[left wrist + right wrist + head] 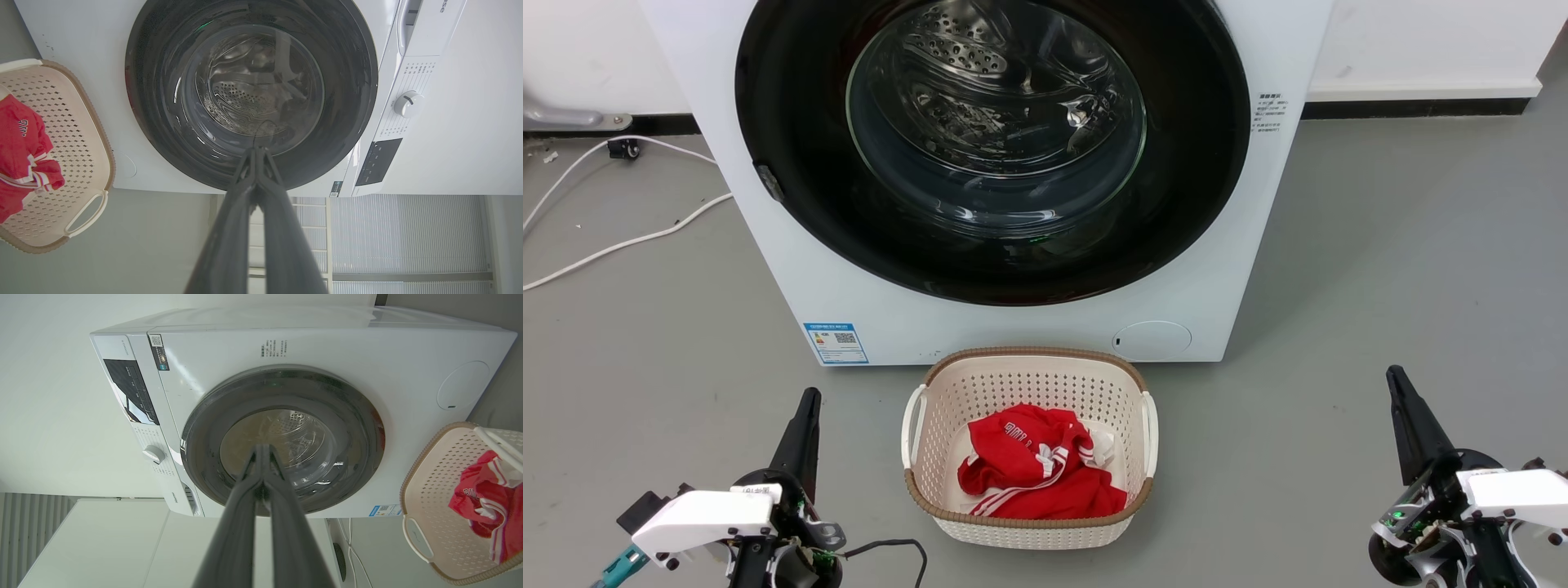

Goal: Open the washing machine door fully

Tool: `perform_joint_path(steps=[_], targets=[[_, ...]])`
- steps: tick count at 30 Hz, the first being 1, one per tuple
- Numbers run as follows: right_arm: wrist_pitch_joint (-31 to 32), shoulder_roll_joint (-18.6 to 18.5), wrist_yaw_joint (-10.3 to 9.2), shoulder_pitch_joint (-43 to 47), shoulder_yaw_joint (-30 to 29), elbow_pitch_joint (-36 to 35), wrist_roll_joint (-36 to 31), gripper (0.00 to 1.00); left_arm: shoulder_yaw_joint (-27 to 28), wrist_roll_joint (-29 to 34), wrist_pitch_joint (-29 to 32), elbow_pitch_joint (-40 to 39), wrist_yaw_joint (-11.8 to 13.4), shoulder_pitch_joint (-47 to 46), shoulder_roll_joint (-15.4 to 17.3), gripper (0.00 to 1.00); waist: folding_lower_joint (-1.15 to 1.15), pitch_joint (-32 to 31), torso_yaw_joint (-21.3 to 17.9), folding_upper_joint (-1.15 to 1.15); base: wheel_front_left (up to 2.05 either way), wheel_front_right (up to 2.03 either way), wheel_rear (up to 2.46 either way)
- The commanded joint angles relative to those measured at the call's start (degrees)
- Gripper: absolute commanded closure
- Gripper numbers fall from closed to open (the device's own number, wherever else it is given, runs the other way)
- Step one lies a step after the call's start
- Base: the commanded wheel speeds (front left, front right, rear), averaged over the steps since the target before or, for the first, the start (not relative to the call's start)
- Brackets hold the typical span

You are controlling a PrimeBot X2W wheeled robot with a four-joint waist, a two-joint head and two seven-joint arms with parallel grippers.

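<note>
The washing machine door [992, 147] is a big round black-rimmed disc with a clear glass bowl, lying flat against the white machine front, closed. It fills the top of the head view and shows again as the washing machine door [251, 92] and the washing machine door [282, 441] in the wrist views. My left gripper [809, 400] rests low at the lower left, fingers together, holding nothing. At the lower right my right gripper [1395, 377] is likewise shut and empty. Both stand well short of the door, on either side of the basket.
A cream laundry basket [1029, 363] with a red garment [1037, 469] inside sits on the grey floor just before the machine, between the grippers. White cables [629, 241] lie on the floor at left. A control knob [407, 104] sits on the machine's panel.
</note>
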Motion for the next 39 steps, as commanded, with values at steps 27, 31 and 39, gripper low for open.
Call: perform_joint_path(steps=[27, 31, 39], targets=[[-5.02, 0.02, 0.00, 1.00, 0.79, -3.50, -9.64, 0.00, -1.68, 12.25, -5.02, -4.35, 0.02, -0.36, 0.03, 0.00, 0.00, -0.04, 0.07, 0.00, 0.00, 0.00, 0.00], [-6.01, 0.02, 0.00, 1.23, 0.98, -5.27, -16.40, 0.00, -2.17, 17.90, -6.01, -6.11, 0.01, -0.61, 0.36, 0.00, 0.00, 0.00, 0.06, 0.00, 0.00, 0.00, 0.00], [-7.87, 0.02, 0.00, 1.60, 1.40, -7.81, -27.48, 0.00, -2.50, 28.42, -7.88, -8.26, -0.01, -0.88, 0.43, 0.00, 0.00, 0.06, -0.04, 0.00, 0.00, 0.00, 0.00]])
